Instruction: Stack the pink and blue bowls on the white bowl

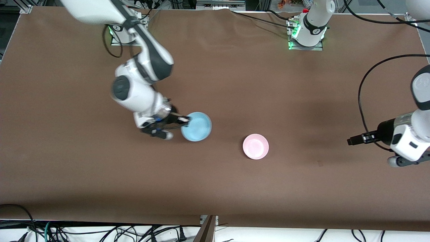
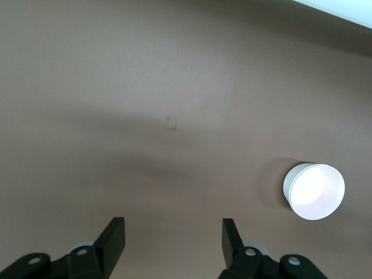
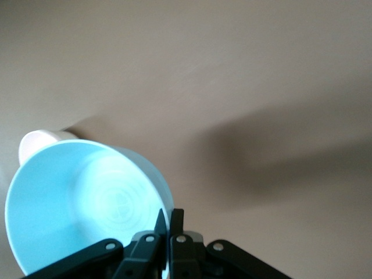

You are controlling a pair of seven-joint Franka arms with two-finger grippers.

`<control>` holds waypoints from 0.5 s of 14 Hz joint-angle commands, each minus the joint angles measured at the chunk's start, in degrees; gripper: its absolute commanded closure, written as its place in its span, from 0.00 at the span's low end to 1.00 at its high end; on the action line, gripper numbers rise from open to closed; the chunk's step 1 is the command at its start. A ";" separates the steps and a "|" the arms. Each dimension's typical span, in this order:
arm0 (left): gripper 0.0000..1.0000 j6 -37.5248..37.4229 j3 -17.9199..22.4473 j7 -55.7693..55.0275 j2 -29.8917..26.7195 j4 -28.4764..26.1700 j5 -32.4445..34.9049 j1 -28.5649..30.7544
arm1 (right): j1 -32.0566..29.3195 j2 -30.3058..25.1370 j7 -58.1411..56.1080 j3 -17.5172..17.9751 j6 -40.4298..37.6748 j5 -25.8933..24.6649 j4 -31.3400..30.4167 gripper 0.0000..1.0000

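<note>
We count two bowls in the front view: one glossy round sky-blue bowl left of centre, one glossy round pale pink bowl lower and right of centre (apart from each other). The brown cloth-covered tabletop carries the pink one; cables trail along the frame's bottom edge. The right pincer is clamped on the blue bowl's rim. The left pincer, fingers apart, waits over bare tabletop at the right edge. The white bowl is hard to make out.
</note>
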 commanded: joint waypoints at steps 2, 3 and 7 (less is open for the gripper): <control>0.21 -1.37 -0.24 1.22 -1.05 0.35 0.85 -0.11 | 8.10 11.38 14.96 -0.72 5.51 -7.96 13.02 1.00; 0.21 -1.89 -0.15 1.13 -1.58 0.36 0.93 -0.29 | 10.04 13.32 18.13 -1.50 6.31 -8.94 15.48 1.00; 0.19 -4.79 1.25 1.22 -6.23 -0.34 3.83 -2.21 | 18.74 20.00 21.67 -7.82 11.40 -9.48 24.28 1.00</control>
